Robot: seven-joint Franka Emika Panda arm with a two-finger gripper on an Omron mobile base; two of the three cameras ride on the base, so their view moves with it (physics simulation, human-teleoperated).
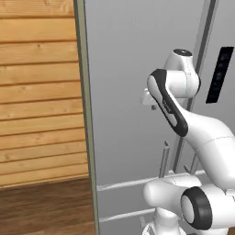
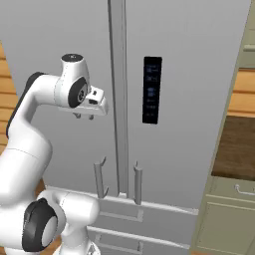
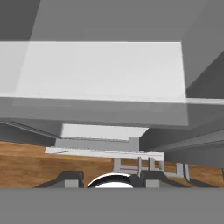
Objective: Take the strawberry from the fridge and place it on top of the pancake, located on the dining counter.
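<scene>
The grey fridge (image 1: 124,69) (image 2: 199,60) stands with both doors closed, so the strawberry is hidden. The pancake and the dining counter are out of view. My gripper (image 2: 83,117) (image 1: 149,103) hangs in front of the left door at mid height, pointing down, close to the door's face and left of the centre seam. Its short fingertips (image 3: 70,177) hold nothing and I read it as open. The hand view looks down the fridge front (image 3: 100,70) to the drawers and the wooden floor.
A black panel (image 2: 152,89) (image 1: 219,75) sits on the right door. Two short bar handles (image 2: 99,179) (image 2: 138,182) rise above the drawers (image 2: 144,216). A wooden plank wall (image 1: 41,92) lies left of the fridge, pale green cabinets (image 2: 224,219) to its right.
</scene>
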